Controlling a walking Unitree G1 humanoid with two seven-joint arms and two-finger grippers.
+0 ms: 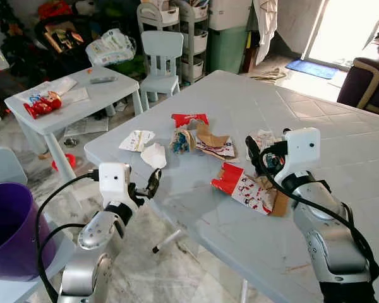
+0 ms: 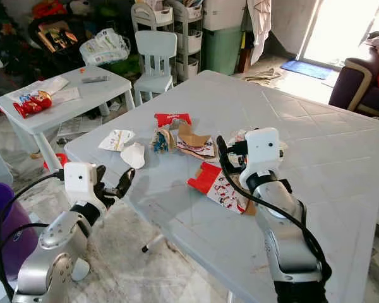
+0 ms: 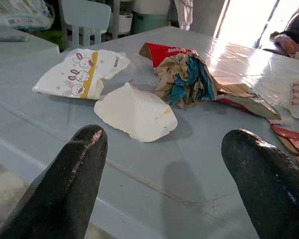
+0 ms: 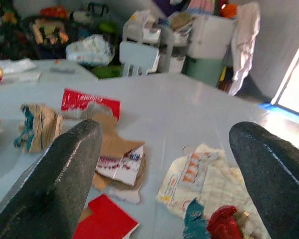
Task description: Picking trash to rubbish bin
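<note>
Trash lies scattered on the pale blue table (image 1: 316, 113): a bunny-print wrapper (image 1: 136, 139), a white crumpled paper (image 1: 154, 155), a red wrapper (image 1: 189, 119), a brown-and-blue crumpled wad (image 1: 182, 141), cardboard scraps (image 1: 215, 144), a red printed carton (image 1: 243, 188) and a checked wrapper (image 1: 263, 140). The purple bin (image 1: 9, 230) stands on a small pale blue chair at my far left. My left gripper (image 1: 148, 185) hovers open at the table's near-left edge, facing the white paper (image 3: 134, 112). My right gripper (image 1: 256, 158) is open above the carton, next to the checked wrapper (image 4: 204, 181).
A small white table (image 1: 76, 95) with snack packets and a child's chair (image 1: 161, 60) stand beyond the left corner. Shelves and a green bin line the back wall. A dark sofa (image 1: 366, 79) sits at the far right. Bare tiled floor lies between me and the bin.
</note>
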